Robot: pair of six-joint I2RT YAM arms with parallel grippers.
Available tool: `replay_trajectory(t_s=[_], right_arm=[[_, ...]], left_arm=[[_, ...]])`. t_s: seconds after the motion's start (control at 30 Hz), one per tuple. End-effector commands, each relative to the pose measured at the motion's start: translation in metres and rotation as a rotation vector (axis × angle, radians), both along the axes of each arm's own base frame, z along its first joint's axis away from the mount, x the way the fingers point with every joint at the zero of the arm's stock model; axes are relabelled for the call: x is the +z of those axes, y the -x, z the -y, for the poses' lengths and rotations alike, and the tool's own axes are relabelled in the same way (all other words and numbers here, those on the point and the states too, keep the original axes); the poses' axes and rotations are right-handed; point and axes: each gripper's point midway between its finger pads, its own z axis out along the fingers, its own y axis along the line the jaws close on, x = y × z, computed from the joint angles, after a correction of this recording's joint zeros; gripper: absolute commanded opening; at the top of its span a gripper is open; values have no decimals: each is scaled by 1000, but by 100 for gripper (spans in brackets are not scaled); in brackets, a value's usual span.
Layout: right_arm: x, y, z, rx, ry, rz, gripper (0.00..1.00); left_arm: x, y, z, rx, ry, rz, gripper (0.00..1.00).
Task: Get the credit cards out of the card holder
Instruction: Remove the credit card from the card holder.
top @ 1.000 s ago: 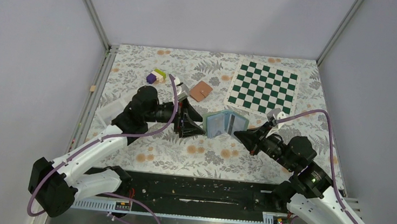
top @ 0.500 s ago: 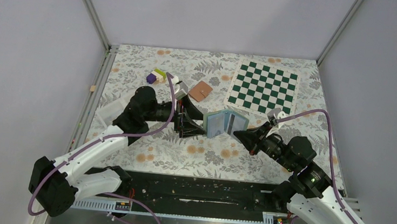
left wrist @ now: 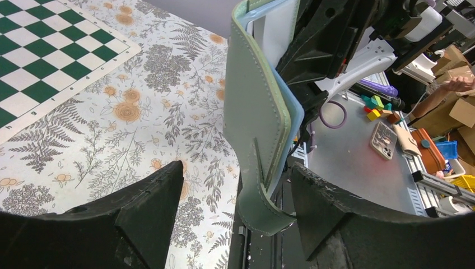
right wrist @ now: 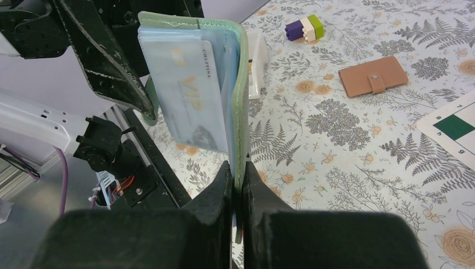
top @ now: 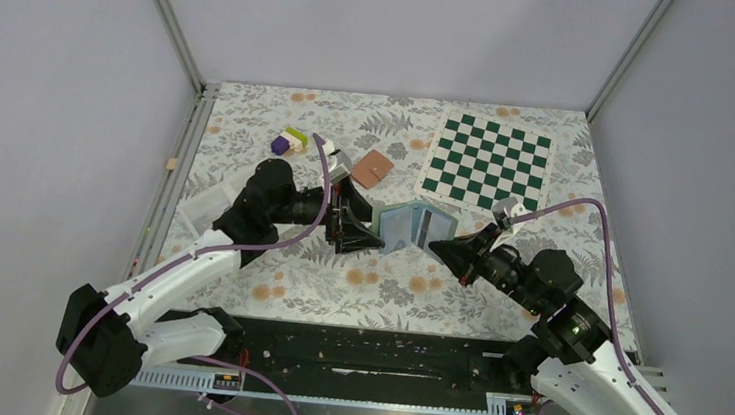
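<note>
The green card holder is held open in the air above the middle of the table, between my two grippers. My right gripper is shut on the lower edge of its right cover. A pale credit card with gold "VIP" lettering sits in a clear pocket inside. My left gripper is open, with one finger on each side of the holder's left cover and its closing strap. The fingers do not press on the cover. In the top view the left gripper points at the holder from the left and the right gripper from the right.
A brown wallet lies behind the holder. A green-and-white chessboard is at the back right. A small stack of purple, white and green blocks is at the back left. A clear plastic piece lies by the left edge.
My left gripper's jaws have opened wider around the holder's left cover. The right gripper and the holder have shifted slightly to the left.
</note>
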Motion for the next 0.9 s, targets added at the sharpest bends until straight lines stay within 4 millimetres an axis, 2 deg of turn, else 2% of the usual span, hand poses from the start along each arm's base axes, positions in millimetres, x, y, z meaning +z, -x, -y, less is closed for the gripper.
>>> replay_trajectory(t_s=[0.0,0.07,0.13,0.23,0.37,0.43,0.53,0.87], right_arm=[[24,0,-3,10,-65,57,0],[25,0,-3,10,-64,57,0],[24,0,-3,11,-64,54,0],[21,-1,-3,6,-58,44,0],[20,-3,-3,-3,-51,28,0],[12,-4,-1,-12,-26,-4,0],[13,-2,-2,-6,-27,-12,0],[18,4,-2,12,-54,-18,0]], left_arm=[[13,-6,2,13,22,53,67],[12,-5,2,3,21,56,60],[12,-3,2,-9,20,56,46],[11,1,1,-18,18,59,31],[13,7,-4,-24,16,85,20],[14,11,-6,-31,14,95,20],[14,15,-9,-41,4,109,30],[14,15,-5,-74,13,87,31]])
